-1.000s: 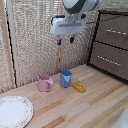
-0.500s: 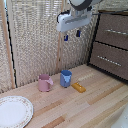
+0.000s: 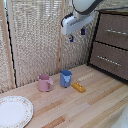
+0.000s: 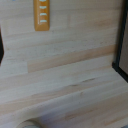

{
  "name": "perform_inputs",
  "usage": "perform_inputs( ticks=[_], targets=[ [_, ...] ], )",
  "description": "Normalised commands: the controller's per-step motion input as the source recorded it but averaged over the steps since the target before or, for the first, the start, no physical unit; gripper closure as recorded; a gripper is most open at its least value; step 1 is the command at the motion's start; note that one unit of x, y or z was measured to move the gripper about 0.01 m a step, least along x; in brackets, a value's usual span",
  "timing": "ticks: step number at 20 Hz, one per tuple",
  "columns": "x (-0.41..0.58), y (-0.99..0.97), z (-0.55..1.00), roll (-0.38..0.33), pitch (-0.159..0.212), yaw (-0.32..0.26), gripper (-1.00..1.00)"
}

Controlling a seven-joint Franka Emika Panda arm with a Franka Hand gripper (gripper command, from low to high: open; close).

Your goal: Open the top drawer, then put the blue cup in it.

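1 blue cup (image 3: 65,78) stands upright on the wooden table (image 3: 90,107), touching nothing, with 1 pink mug (image 3: 45,83) just beside it on the exterior view's left and 1 flat orange piece (image 3: 78,87) just to its right. 1 white plate (image 3: 13,111) lies near the left edge. The dresser at the right shows 2 drawers; the top drawer (image 3: 114,31) is closed. The gripper (image 3: 76,35) hangs high above the cup, slightly right, fingers wide apart, holding nothing.
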Motion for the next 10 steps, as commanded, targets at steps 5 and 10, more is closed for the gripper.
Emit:
perform_inputs(
  ticks=[5, 10],
  targets=[
    [-0.128, -0.18, 0.01, -0.321, -0.034, 0.174, -1.0],
    [-0.015, -0.17, 0.0, -0.334, -0.035, 0.135, -1.0]
  ],
)
